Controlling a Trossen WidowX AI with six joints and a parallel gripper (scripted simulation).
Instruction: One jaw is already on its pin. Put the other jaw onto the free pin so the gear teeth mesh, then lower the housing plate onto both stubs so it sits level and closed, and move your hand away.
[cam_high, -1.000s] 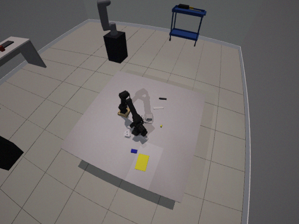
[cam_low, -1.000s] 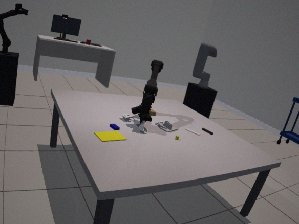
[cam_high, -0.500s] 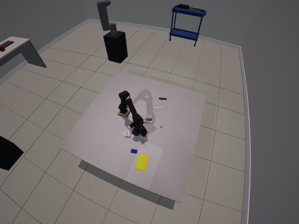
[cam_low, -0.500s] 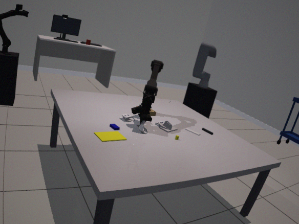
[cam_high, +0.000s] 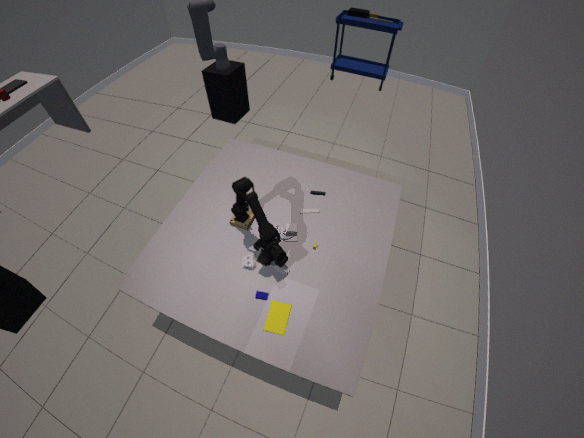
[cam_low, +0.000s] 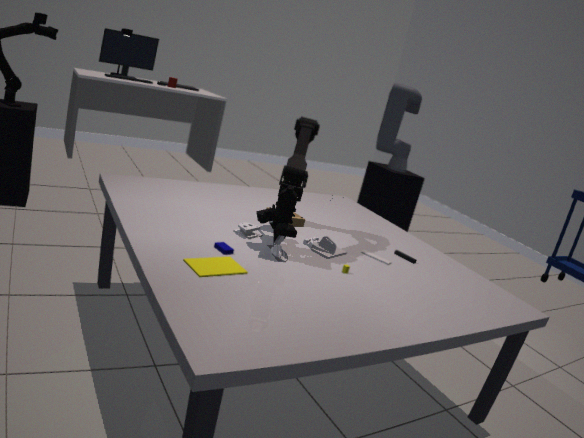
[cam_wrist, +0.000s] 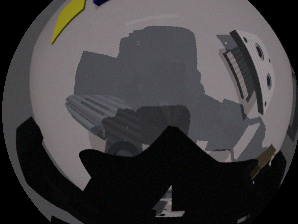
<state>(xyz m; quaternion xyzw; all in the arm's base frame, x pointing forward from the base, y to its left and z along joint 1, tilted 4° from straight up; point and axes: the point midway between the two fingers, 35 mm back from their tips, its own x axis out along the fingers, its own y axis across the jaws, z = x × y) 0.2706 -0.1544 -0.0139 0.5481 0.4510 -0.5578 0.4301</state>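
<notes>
My gripper (cam_high: 283, 263) (cam_low: 280, 237) is shut on a light grey ribbed jaw (cam_low: 279, 252) (cam_wrist: 92, 112), which hangs from the fingertips low over the table; the wrist view shows its ring end partly behind the black gripper body. The base (cam_high: 294, 239) (cam_low: 337, 254) lies beside the gripper, to its right in the exterior view. The other jaw (cam_high: 290, 233) (cam_low: 327, 244) is on the base. The free pin is too small to make out. The white housing plate (cam_high: 248, 261) (cam_low: 249, 229) (cam_wrist: 265, 72), with round holes, rests on the table on the gripper's other side.
A yellow sheet (cam_high: 277, 317) (cam_low: 215, 267) and a blue block (cam_high: 262, 295) (cam_low: 224, 248) lie near the gripper. A small yellow cylinder (cam_high: 315, 246) (cam_low: 346, 269), a white bar (cam_high: 310, 211) (cam_low: 377, 258) and a black bar (cam_high: 318, 193) (cam_low: 405, 256) lie beyond the base.
</notes>
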